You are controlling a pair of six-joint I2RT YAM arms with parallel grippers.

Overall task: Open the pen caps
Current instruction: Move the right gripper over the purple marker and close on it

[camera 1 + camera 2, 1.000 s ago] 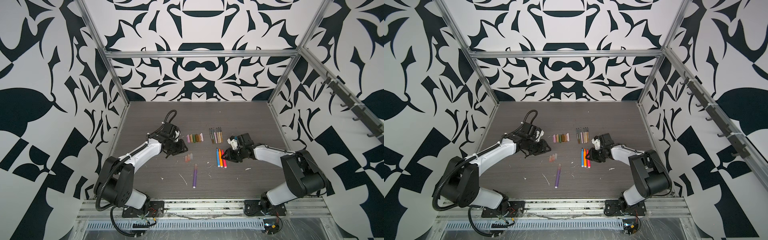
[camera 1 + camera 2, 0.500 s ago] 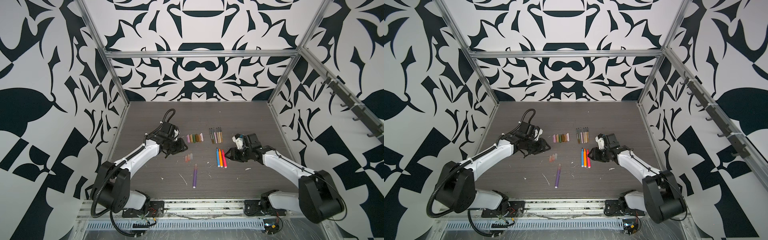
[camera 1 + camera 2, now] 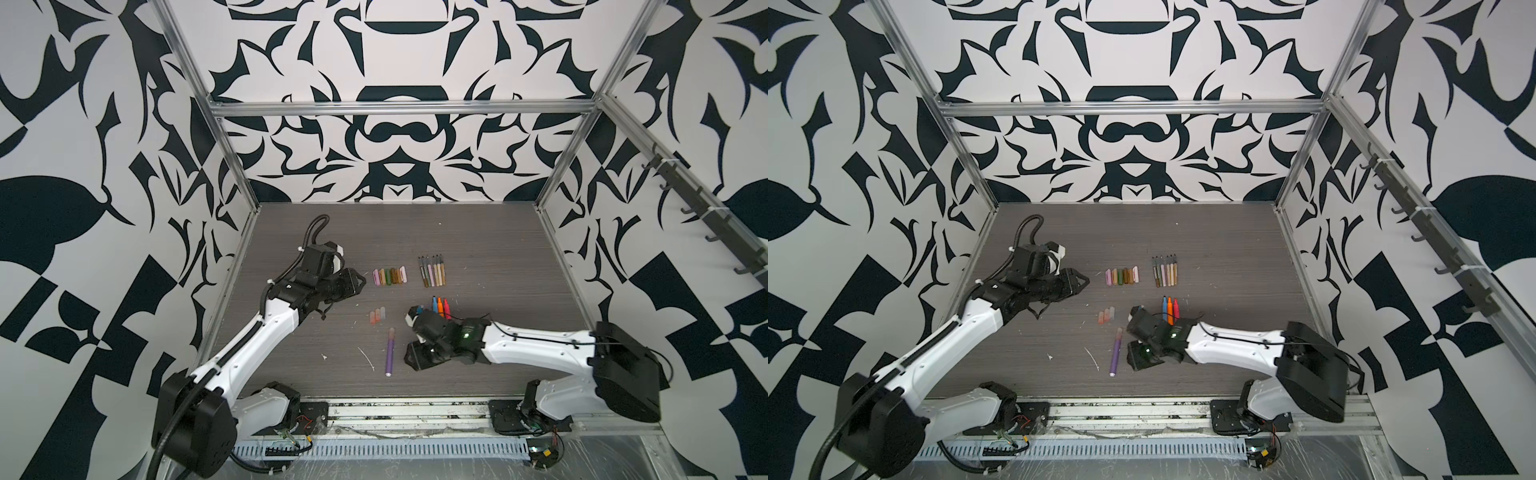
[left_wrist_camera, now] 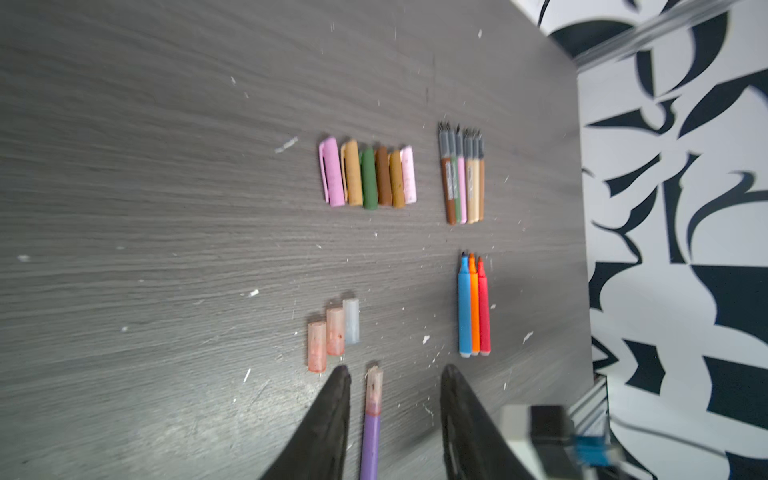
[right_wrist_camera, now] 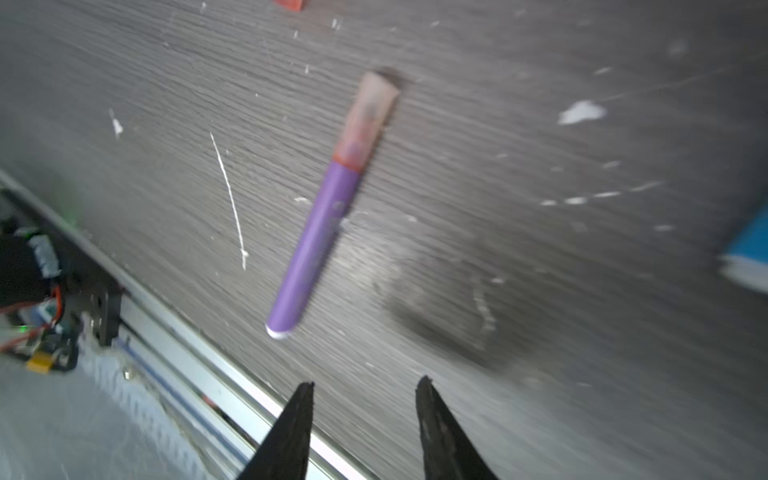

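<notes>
Grey wood-grain tabletop (image 3: 478, 232); print on thin pens (image 4: 462, 183) too blurred for reading; left gripper (image 4: 395, 370), right gripper (image 5: 365, 384) both agape, empty

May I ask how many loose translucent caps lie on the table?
3, side by side by the purple pen: pinkest cap, middle cap, clearest cap. A fourth cap sits on that pen. None seems hidden.

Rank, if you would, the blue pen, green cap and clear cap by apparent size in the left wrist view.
1. blue pen
2. green cap
3. clear cap
The clear cap lies nearer the camera, yet looks smallest.
</notes>
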